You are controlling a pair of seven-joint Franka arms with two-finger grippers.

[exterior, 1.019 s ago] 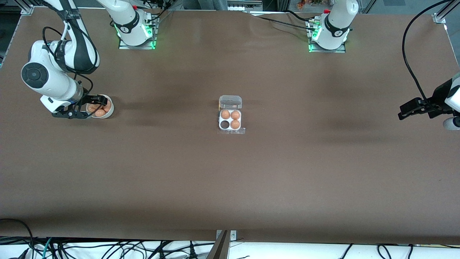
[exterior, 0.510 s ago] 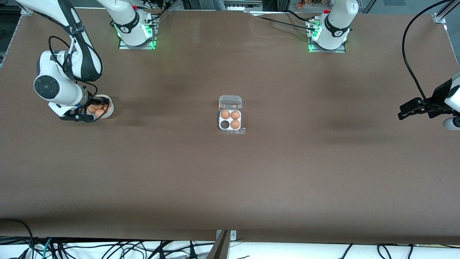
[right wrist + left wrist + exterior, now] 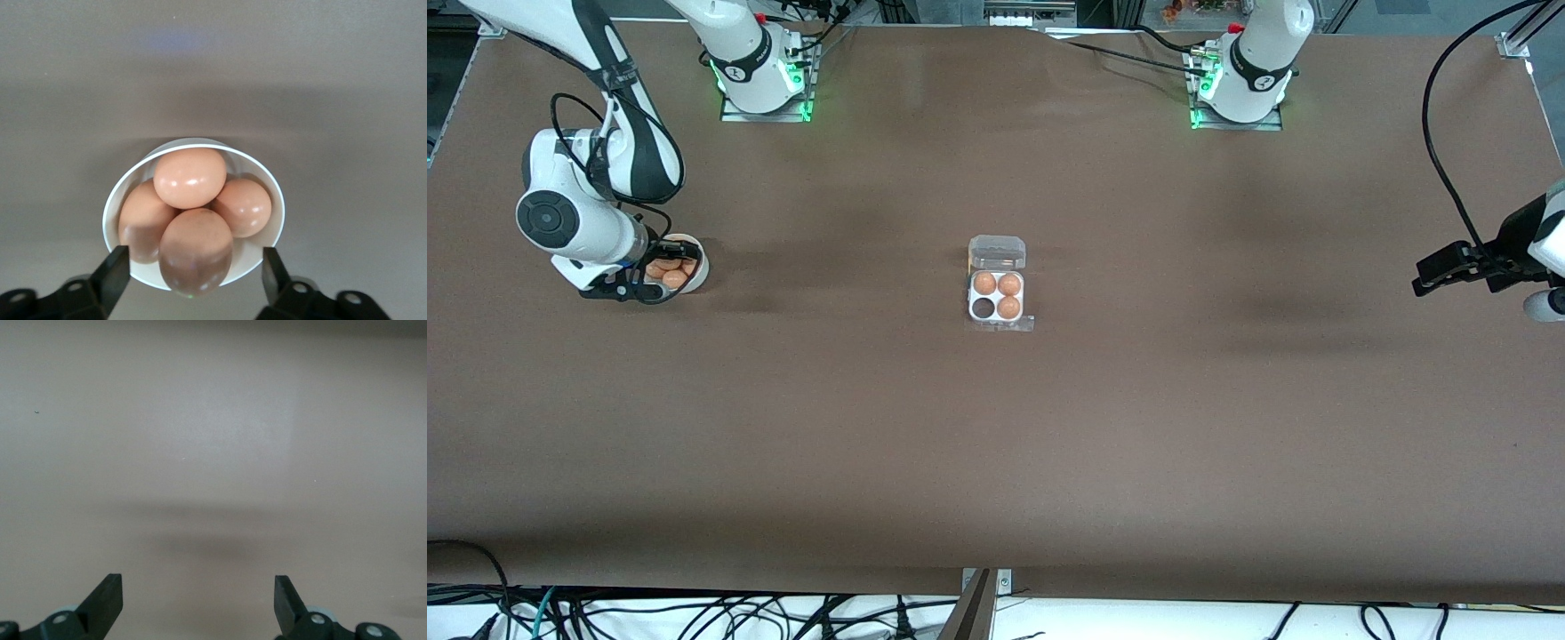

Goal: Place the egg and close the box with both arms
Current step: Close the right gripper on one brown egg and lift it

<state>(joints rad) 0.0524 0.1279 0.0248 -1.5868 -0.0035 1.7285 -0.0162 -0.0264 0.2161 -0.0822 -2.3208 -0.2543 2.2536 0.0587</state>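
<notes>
The egg (image 3: pixel 195 251) nearest the right pincer (image 3: pixel 193 267) lies in a round white bowl (image 3: pixel 273 193) with three other eggs; the right wrist view shows all four clearly, one egg (image 3: pixel 190 177) stacked on top of the rest, while the front view shows only a few orange patches in the bowl (image 3: pixel 696 277) because the arm covers part of it. The right pincer (image 3: pixel 660 272) hangs over the bowl at the right arm's end of the tabletop (image 3: pixel 996 444), its fingers (image 3: pixel 113 273) spread wide on either side of the bowl's rim and gripping nothing. The box (image 3: pixel 997 296) sits mid-tabletop, well apart from the bowl, lid (image 3: pixel 997 252) swung open toward the robots' bases; three cells hold eggs and the empty cell (image 3: pixel 983 308) is the one nearer the front camera, toward the right arm's end. Only the front view shows the box. The left pincer (image 3: pixel 1432 274) waits above the left arm's end of the tabletop; its wrist view shows the left pincer (image 3: pixel 198 603) released, fingers wide, over bare tabletop (image 3: pixel 213 440).
</notes>
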